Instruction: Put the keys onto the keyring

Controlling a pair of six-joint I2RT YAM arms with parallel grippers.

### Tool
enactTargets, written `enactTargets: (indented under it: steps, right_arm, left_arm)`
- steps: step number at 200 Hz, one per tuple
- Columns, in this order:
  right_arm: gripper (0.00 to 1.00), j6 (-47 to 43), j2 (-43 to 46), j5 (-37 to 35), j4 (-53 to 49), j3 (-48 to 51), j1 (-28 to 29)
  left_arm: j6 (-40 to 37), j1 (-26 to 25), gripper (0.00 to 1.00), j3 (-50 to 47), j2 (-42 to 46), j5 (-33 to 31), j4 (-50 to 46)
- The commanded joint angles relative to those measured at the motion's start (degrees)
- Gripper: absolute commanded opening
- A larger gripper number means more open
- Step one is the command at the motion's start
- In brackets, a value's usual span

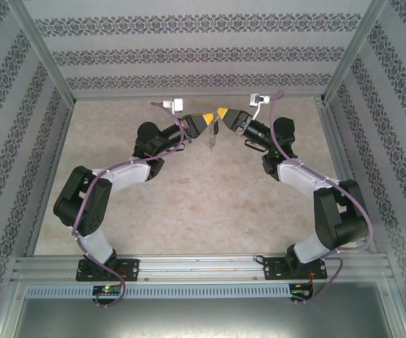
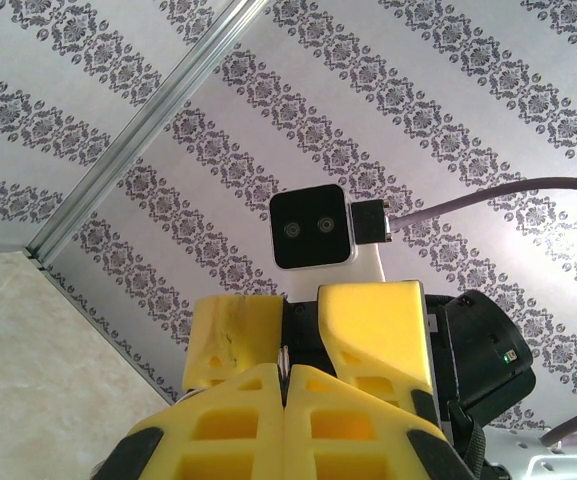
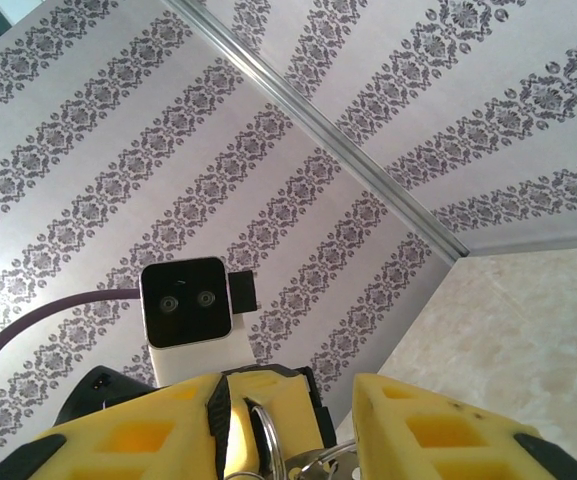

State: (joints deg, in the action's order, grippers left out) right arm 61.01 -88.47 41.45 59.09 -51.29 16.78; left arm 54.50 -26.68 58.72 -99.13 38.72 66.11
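Fingers [image 2: 358,425] are matt yellow plastic; keyring [image 3: 268,440] seems glossy smooth metal; table [image 1: 188,211] matt.

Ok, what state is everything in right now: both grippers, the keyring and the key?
left gripper: shut, thin silver metal pinched at its tips.
right gripper: jaws slightly apart, metal between them; grip unclear.
keyring: lifted, hanging free below the left gripper's tips.
key: too small to make out clearly; cannot tell whether it is on the ring.
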Motion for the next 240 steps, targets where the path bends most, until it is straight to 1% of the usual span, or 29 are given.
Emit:
enactTargets:
  steps: [1,43,62,135,155,189,213,218,224,231,240]
  right_arm:
    - [0.37,0.23,-0.58,1.24,3.20,-1.36,0.74]
    - [0.32,0.21,-0.57,1.57,3.23,-0.94,1.09]
    - [0.28,0.18,-0.61,1.54,3.22,-0.76,1.17]
    - [0.28,0.04,-0.84,2.14,3.22,-0.48,1.85]
    - [0.21,-0.06,-0.93,2.05,3.21,-0.25,1.80]
    - [0.00,0.03,-1.16,2.12,3.22,-0.30,1.53]
    - [0.00,0.05,-1.57,3.05,3.01,-0.89,0.86]
    - [0.00,-0.12,-1.61,3.27,2.84,-1.04,0.73]
    - [0.00,-0.20,-1.73,3.86,2.59,-1.38,0.22]
    - [0.00,-0.51,-1.88,4.63,2.25,-1.75,-0.35]
    - [0.00,-0.77,-2.05,5.80,1.57,-2.49,-1.20]
  left_arm:
    - [0.59,-0.66,0.00,-0.09,0.70,-0.05,5.35]
    - [0.52,-0.68,0.00,0.09,0.69,-0.05,5.35]
    - [0.51,-0.69,0.00,0.12,0.62,0.04,5.27]
    - [0.43,-0.74,0.00,0.08,0.69,0.13,5.44]
    - [0.50,-0.66,0.00,0.10,0.78,0.08,5.52]
    - [0.51,-0.66,0.00,0.28,0.79,0.23,5.31]
    - [-0.14,-0.66,0.00,0.52,1.03,0.78,3.85]
    - [-0.55,-0.59,0.04,0.67,1.31,0.96,3.22]
    - [-1.35,-0.53,0.10,0.69,1.71,1.36,2.14]
    - [-2.57,-0.45,0.22,0.70,2.49,1.73,0.62]
    - [-4.43,-0.33,0.33,0.53,3.69,1.87,-2.05]
